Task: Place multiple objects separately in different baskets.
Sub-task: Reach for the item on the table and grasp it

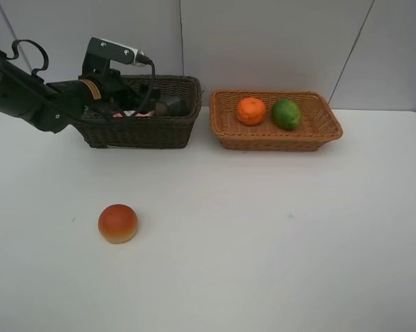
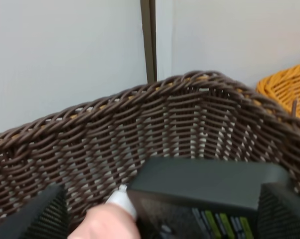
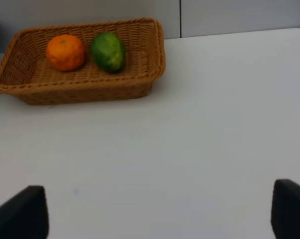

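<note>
On the white table (image 1: pixel 263 242) I see the bun (image 1: pixel 118 223) alone near the front left, dome up, with free room all around it. My left gripper (image 2: pixel 160 214) is down inside the dark basket (image 1: pixel 142 128), its fingers (image 2: pixel 38 214) standing apart beside a dark bottle (image 2: pixel 205 194) (lying flat, I think) and something pink (image 2: pixel 102 221). Orange (image 1: pixel 251 111) and green fruit (image 1: pixel 286 114) lie side by side in the tan basket (image 1: pixel 277 138). My right gripper (image 3: pixel 160 209) is spread open over bare table.
</note>
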Tool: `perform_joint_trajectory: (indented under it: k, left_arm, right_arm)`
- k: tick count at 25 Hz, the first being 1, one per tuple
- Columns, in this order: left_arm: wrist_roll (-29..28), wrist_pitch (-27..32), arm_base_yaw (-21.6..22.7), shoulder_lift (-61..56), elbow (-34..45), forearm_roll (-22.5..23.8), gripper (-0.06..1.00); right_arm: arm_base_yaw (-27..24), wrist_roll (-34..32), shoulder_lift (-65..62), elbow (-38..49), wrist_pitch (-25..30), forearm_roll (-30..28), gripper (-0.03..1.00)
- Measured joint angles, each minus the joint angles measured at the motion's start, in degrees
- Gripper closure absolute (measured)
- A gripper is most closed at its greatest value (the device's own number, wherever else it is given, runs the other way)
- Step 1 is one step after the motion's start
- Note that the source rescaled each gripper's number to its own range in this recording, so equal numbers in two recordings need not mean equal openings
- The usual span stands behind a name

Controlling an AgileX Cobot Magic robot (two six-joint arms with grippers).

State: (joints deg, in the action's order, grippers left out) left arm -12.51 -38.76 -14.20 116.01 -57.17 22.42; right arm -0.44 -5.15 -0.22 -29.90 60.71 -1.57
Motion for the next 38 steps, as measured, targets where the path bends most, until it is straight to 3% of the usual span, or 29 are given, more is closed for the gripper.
perform_joint_trajectory:
  k: [5,11,19,23,26,30,35,38]
  left_arm:
    - [-1.63,12.73,0.00,-7.27,0.00,2.08,-0.04]
    - [-6.20,31.98,-1.11,-17.90,0.05,6.42,-0.04]
    - [-5.75,54.31,-6.94,-28.32,0.05,7.69,-0.04]
    - [-2.70,65.66,-9.56,-30.40,0.05,6.96,-0.04]
    - [1.77,72.53,-11.46,-31.17,0.05,3.56,-0.04]
    - [12.51,80.65,-13.61,-31.17,-0.08,-5.20,-0.04]
    - [27.47,85.78,-14.68,-31.23,-0.08,-18.45,-0.04]
    - [32.54,86.02,-15.93,-31.23,-0.12,-20.74,-0.04]
  right_arm:
    - [0.00,0.00,0.00,0.00,0.00,0.00,0.00]
    - [0.00,0.00,0.00,0.00,0.00,0.00,0.00]
    - [0.00,0.00,0.00,0.00,0.00,0.05,0.00]
    - [0.00,0.00,0.00,0.00,0.00,0.05,0.00]
    - [0.00,0.00,0.00,0.00,0.00,0.05,0.00]
    - [0.00,0.00,0.00,0.00,0.00,0.05,0.00]
    - [0.00,0.00,0.00,0.00,0.00,0.05,0.00]
    - [0.00,0.00,0.00,0.00,0.00,0.05,0.00]
